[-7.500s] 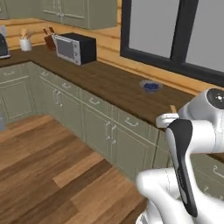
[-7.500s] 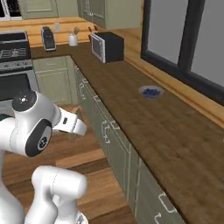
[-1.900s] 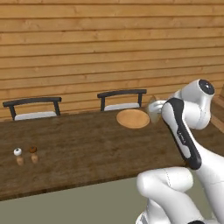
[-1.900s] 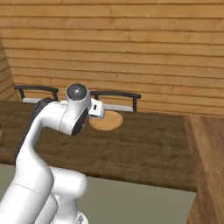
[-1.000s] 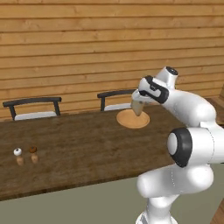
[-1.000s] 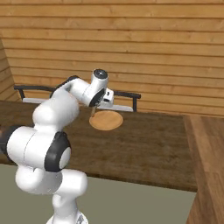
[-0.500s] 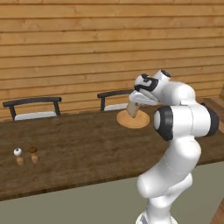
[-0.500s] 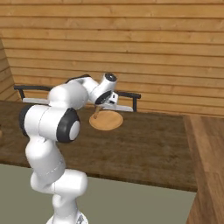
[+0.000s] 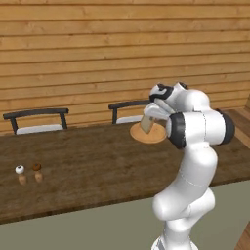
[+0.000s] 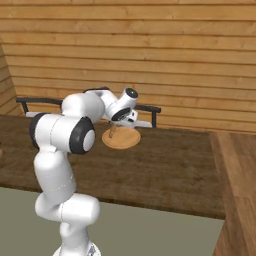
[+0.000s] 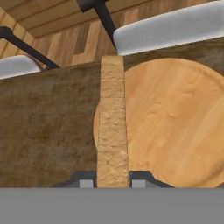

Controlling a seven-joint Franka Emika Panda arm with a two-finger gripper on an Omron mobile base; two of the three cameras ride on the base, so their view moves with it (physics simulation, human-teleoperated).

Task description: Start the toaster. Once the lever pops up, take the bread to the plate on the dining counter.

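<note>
over the plate (image 11: 175, 127) — hand (image 11: 112, 181) lowered, bread (image 11: 112, 127) clamped.

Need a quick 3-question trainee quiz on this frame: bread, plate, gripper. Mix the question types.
1. True or false: the bread already lies flat on the plate.
2. What is the gripper doing? A) hanging open B) shut on the bread C) shut on the plate
3. Fill in: the plate sits on the dark wood ____, with a chair behind it.

Key:
1. False. The slice is held on edge between the fingertips, over the plate's left rim in the hand view.
2. B
3. counter
</note>
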